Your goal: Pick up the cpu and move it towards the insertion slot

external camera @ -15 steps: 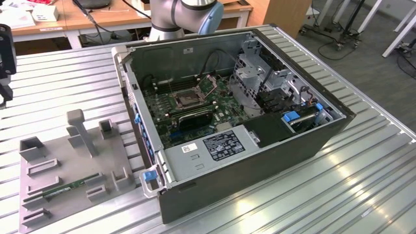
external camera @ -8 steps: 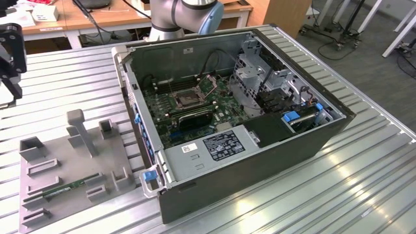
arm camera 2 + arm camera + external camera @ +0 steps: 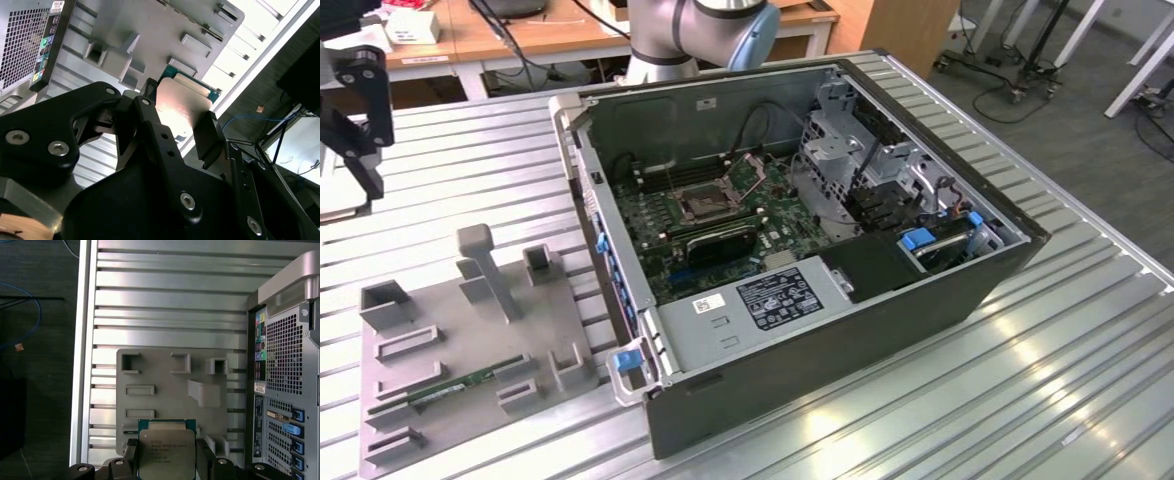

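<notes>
The cpu (image 3: 166,450) is a flat square chip with a silvery top and a green rim, and my gripper (image 3: 167,456) is shut on it, one black finger on each side edge. In the second wrist view the cpu (image 3: 181,104) shows its shiny face between the fingers (image 3: 207,134). In the exterior view my gripper (image 3: 363,165) hangs high at the far left, above the table and well away from the open case. The insertion slot (image 3: 707,203) is a square silver-framed socket on the green board inside the case.
A grey fixture plate (image 3: 454,340) with raised holders lies at the exterior view's left front, a green memory stick (image 3: 454,386) on it. The same plate (image 3: 165,385) lies under my gripper. The open computer case (image 3: 854,330) stands mid-table; its rear panel (image 3: 285,390) is close by.
</notes>
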Motion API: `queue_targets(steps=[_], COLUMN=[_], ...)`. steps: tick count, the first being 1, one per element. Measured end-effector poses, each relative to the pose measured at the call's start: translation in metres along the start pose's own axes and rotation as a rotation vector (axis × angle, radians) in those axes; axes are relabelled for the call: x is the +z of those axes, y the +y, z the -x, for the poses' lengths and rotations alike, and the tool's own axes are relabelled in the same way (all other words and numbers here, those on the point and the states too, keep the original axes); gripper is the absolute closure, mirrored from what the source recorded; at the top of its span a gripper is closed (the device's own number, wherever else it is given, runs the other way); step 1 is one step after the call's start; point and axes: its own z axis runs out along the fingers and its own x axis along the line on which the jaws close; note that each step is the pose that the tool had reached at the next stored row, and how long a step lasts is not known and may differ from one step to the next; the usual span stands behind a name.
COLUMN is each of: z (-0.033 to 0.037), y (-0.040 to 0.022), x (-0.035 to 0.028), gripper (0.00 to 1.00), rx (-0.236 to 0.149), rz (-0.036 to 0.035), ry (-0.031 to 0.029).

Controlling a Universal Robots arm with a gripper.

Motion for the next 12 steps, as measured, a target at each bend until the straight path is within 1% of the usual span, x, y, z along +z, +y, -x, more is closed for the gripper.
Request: queue_targets(steps=[8,12], z=[0.0084,0.0146], y=[0.0,-0.0001], x=[0.0,0.0], gripper=[0.46,0.46], rx=[0.0,0.0], rz=[0.0,0.0001], ry=[0.0,0.0])
